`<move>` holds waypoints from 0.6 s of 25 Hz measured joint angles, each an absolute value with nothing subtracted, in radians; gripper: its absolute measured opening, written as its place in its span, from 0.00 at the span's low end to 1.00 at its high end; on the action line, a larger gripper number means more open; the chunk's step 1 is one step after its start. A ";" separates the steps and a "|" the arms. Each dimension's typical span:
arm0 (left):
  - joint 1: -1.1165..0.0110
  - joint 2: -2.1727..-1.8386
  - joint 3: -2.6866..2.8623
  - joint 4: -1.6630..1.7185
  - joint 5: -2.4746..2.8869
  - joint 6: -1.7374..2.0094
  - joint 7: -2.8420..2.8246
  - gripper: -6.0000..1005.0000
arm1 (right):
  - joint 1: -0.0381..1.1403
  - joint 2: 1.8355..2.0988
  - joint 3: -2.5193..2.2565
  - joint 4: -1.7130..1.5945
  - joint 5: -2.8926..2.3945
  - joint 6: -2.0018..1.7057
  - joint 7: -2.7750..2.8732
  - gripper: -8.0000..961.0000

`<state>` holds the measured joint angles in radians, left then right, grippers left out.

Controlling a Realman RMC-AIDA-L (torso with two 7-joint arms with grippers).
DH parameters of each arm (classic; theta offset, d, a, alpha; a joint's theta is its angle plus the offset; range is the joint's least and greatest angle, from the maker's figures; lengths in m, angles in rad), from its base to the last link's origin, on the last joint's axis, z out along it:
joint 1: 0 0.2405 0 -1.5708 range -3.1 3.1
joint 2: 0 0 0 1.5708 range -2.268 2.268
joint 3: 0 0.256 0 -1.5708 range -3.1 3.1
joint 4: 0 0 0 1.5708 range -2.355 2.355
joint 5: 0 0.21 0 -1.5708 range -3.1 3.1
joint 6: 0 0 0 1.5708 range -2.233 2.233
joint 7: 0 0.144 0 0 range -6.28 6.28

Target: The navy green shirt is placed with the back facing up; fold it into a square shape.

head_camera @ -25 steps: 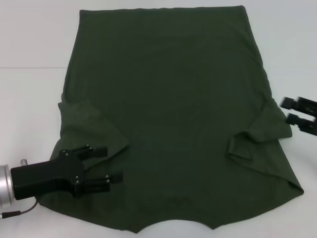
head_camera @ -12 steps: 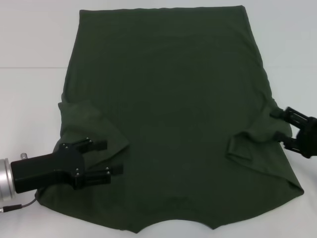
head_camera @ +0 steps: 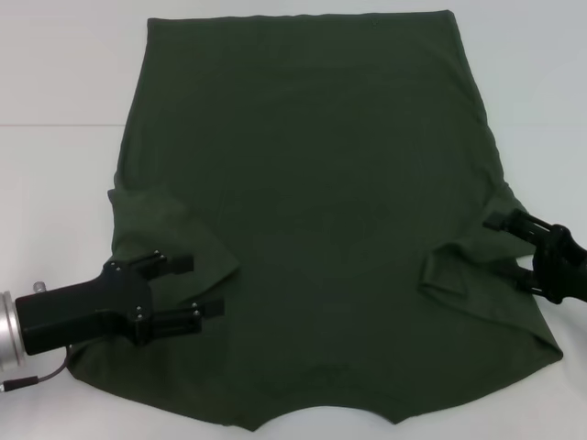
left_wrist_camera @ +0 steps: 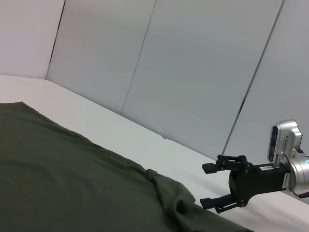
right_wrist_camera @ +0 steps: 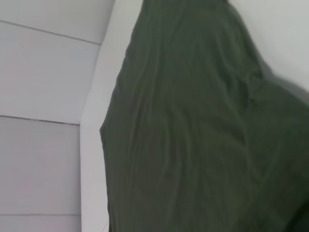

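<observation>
From the head view, the navy green shirt lay spread flat on the white table, plain dark matte cotton with soft shallow wrinkles, its straight hem at the far edge and the curved neckline at the near edge, both short sleeves folded inward over the body. The left gripper, black with a silver cylindrical wrist, sat over the shirt's near left part by the folded sleeve, its two slim fingers spread apart with nothing between them. The right gripper, also black, reached over the shirt's right edge at the other sleeve, fingers parted and empty. In the left wrist view, the shirt showed as a broad dark sheet rumpled at its edge, with the right gripper open just beyond it against pale wall panels. The right wrist view showed mostly the shirt, long lengthwise creases running through its fabric.
</observation>
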<state>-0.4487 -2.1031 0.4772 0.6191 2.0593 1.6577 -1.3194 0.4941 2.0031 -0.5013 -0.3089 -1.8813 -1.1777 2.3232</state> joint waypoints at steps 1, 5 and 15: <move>-0.449 -2.103 0.477 0.619 2.059 1.657 -1.319 0.81 | 0.493 2.003 -0.502 -0.309 -1.881 -1.174 2.329 0.98; -0.453 -2.103 0.477 0.618 2.059 1.655 -1.319 0.81 | 0.494 2.004 -0.511 -0.308 -1.881 -1.151 2.345 0.98; -0.454 -2.107 0.477 0.618 2.060 1.653 -1.319 0.81 | 0.520 2.020 -0.557 -0.297 -1.881 -1.091 2.350 0.98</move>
<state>-0.4542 -2.1070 0.4770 0.6181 2.0601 1.6527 -1.3192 0.5196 2.0195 -0.5573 -0.2972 -1.8808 -1.0909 2.3501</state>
